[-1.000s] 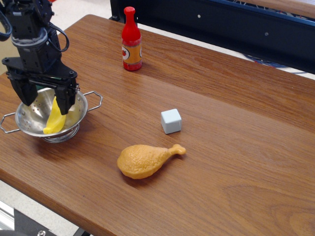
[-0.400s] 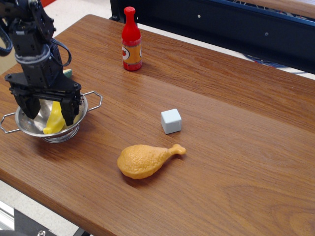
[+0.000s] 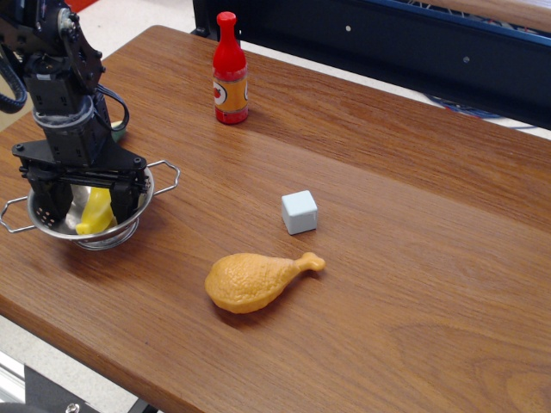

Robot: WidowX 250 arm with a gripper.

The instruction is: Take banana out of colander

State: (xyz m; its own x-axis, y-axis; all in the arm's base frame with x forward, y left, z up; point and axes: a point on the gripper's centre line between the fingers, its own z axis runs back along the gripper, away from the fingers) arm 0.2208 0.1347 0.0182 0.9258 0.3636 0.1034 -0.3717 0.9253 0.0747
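Lying nearest, the chicken drumstick (image 3: 256,280) is unmoved, with the grey cube (image 3: 299,212) just behind it. Left of the cube, the gripper (image 3: 88,203) has sunk deeper into the colander (image 3: 131,222), fingers wide either side of the banana (image 3: 96,212) inside; the red bottle (image 3: 230,70) stands farthest back

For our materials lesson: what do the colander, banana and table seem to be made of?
Colander: polished steel, judging by mirror shine and punched holes.
Banana: probably smooth plastic, given its uniform bright yellow.
Table: wood or wood-look laminate, with visible brown grain and slight sheen.
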